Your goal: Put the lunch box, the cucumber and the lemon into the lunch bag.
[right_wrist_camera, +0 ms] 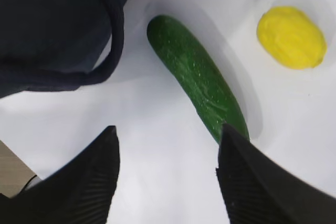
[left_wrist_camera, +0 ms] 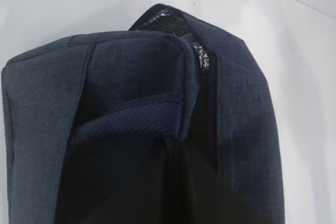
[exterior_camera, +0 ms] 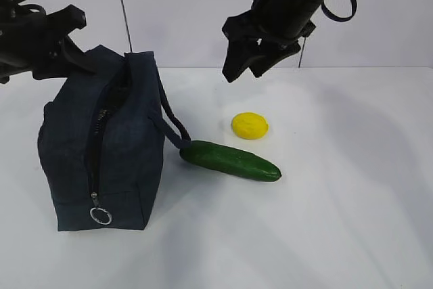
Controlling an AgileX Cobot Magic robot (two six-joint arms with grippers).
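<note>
- The cucumber (exterior_camera: 230, 160) lies on the white bench (exterior_camera: 352, 221) near its middle, one end touching the strap handle (exterior_camera: 170, 121) of the lunch bag (exterior_camera: 101, 160); the lemon (exterior_camera: 249, 125) sits just beside the cucumber, toward the back edge.
- The right tool (exterior_camera: 245, 67) hangs in the air above and in front of the lemon, touching nothing; in its wrist view the cucumber runs between its two dark fingers (right_wrist_camera: 262, 182).
- The right tool is released, jaws standing well apart and empty.
- The left tool (exterior_camera: 67, 21) is at the bag's top back corner, clenched tight (whether cloth is pinched in it I cannot tell, since its wrist view shows only bag fabric and a strip of silver lining (left_wrist_camera: 202, 59)).
- The bag stands upright at the left of the bench, its zipper (exterior_camera: 98, 140) parted along the upper part, ring pull (exterior_camera: 101, 216) hanging low at the front.
- The lunch box is not seen in any view.
- Bare bench spreads right of the cucumber and toward the front edge.
</note>
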